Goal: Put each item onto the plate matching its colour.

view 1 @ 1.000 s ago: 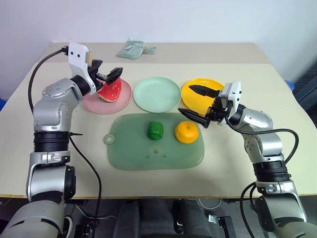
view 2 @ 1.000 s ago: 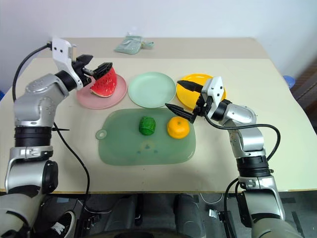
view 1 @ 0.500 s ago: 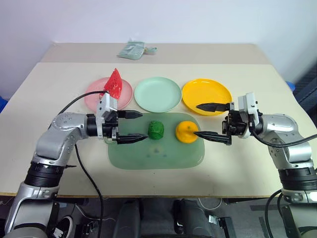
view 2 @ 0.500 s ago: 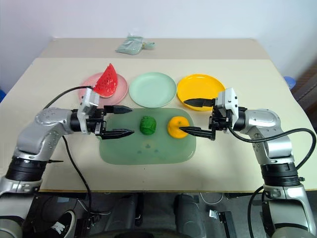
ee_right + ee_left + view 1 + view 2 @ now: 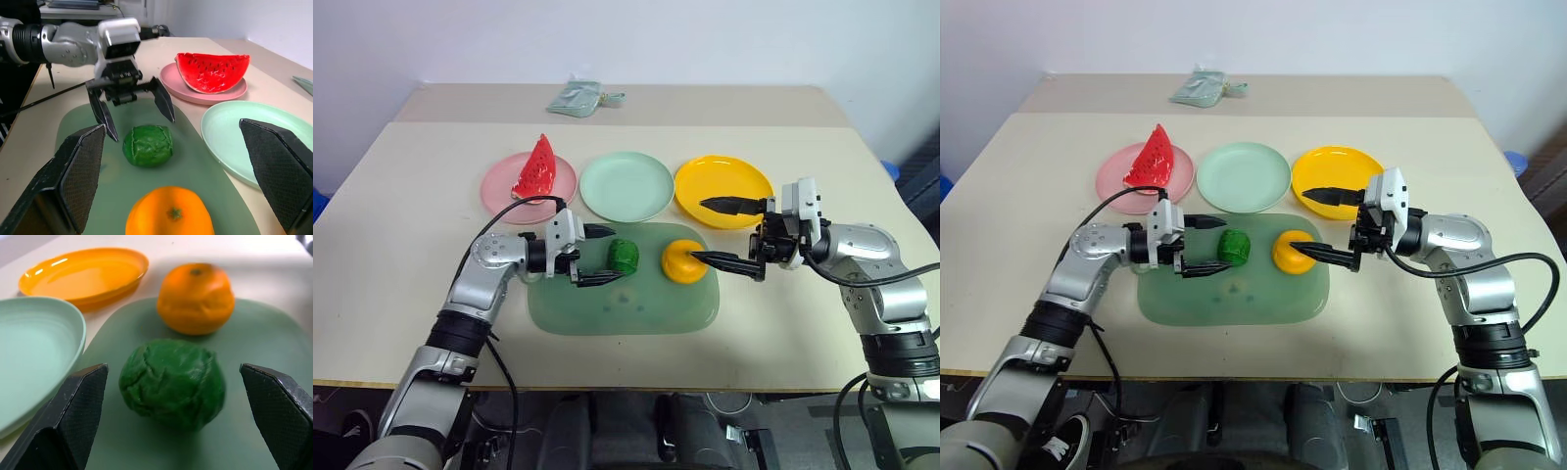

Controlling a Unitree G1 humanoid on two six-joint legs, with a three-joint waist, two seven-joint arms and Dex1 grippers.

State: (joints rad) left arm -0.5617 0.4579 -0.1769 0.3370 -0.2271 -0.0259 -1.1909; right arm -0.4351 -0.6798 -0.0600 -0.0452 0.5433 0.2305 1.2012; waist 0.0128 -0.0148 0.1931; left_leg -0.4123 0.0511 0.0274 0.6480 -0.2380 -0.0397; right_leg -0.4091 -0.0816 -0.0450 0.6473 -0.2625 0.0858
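Note:
The red watermelon wedge (image 5: 535, 168) lies on the pink plate (image 5: 499, 192). The mint green plate (image 5: 626, 186) and the yellow-orange plate (image 5: 710, 182) beside it hold nothing. On the green board (image 5: 622, 305) sit the dark green lump (image 5: 625, 256) and the orange (image 5: 680, 262). My left gripper (image 5: 617, 255) is open and level, its fingers on either side of the lump's left end without pressing it. From the other side my right gripper (image 5: 697, 230) is open, its lower fingertip at the orange's right side and its upper finger over the yellow plate's rim.
A small pale green packet (image 5: 576, 98) lies at the table's far edge. The three plates stand in a row just behind the board. Bare tabletop lies to the left and right of the board and along the front edge.
My left gripper has let go of the watermelon on the pink plate, dropped and swung right to the green lump. The right gripper has drawn back slightly beside the orange.

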